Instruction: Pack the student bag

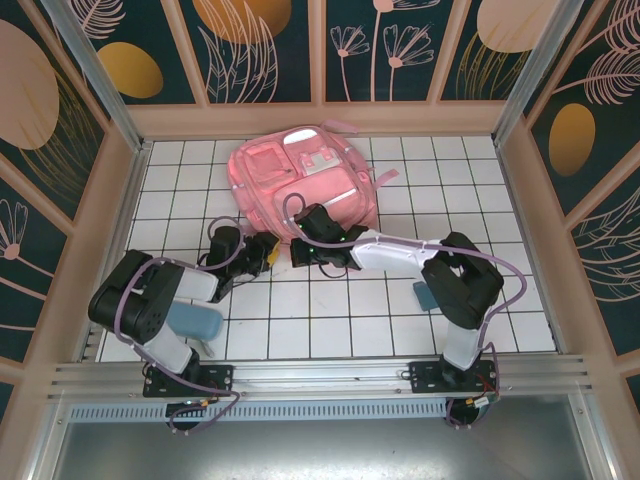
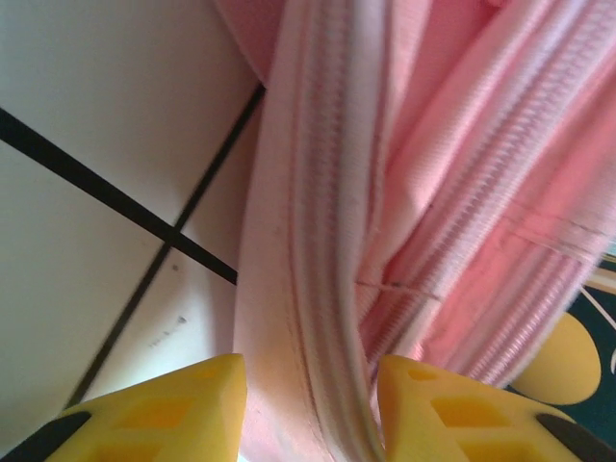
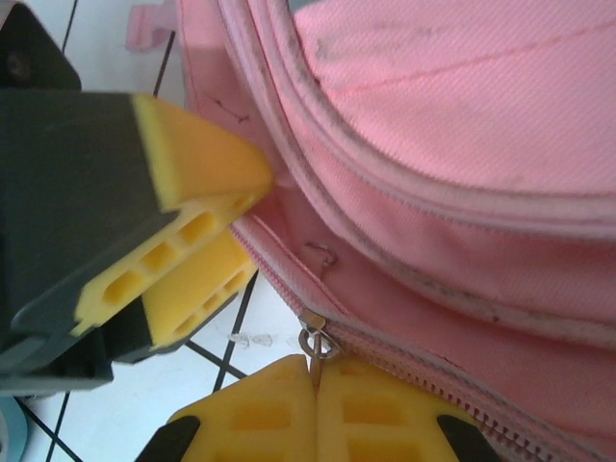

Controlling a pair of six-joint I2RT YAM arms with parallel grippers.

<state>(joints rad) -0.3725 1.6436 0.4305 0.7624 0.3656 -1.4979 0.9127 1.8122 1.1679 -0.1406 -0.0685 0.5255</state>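
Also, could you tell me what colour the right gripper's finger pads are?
Yellow pads, best seen in the right wrist view.

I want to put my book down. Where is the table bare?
Bare tiles: right of the student bag, left of it, and between the arm bases. Crowded at the bag's near edge, where left claw and right claw meet.

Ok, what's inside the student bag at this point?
Nothing inside shows: the student bag presents pink outer fabric, which covers its interior. The right hand is shut on the zipper pull; the left hand flanks a piped edge.
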